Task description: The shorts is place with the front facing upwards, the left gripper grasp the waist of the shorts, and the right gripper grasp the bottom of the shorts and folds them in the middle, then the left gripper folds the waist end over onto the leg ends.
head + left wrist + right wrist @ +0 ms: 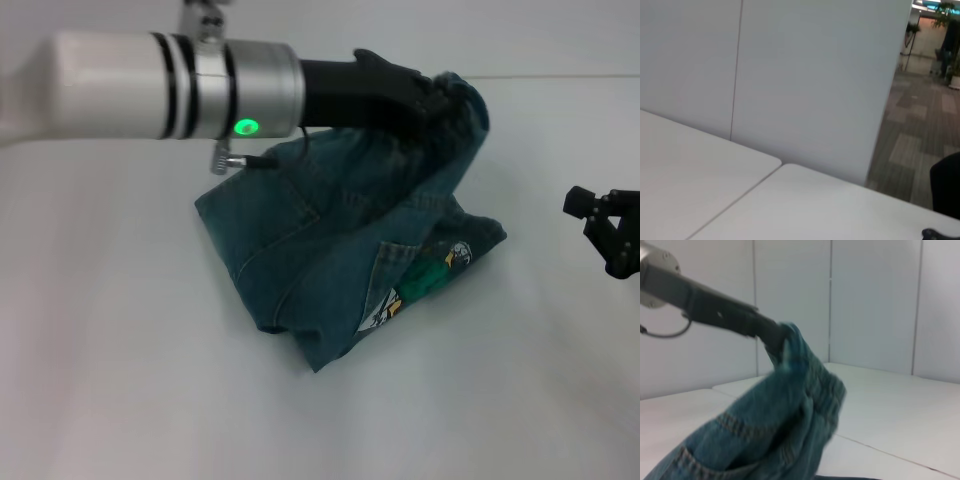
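The blue denim shorts [340, 250] lie folded in half on the white table, with their gathered waist [455, 105] lifted off the surface. My left gripper [425, 95] is shut on that waistband and holds it up above the far right part of the shorts. The right wrist view shows the left gripper [777, 340] pinching the raised waist [805, 380], the cloth draping down from it. An embroidered patch [425, 275] shows on the near right side. The leg ends lie partly under the draped cloth, showing at the right. My right gripper [605, 225] hovers at the right edge, apart from the shorts.
The white table [130, 380] spreads around the shorts. White partition panels [790, 75] stand behind the table, and a carpeted corridor [920, 150] shows beyond them.
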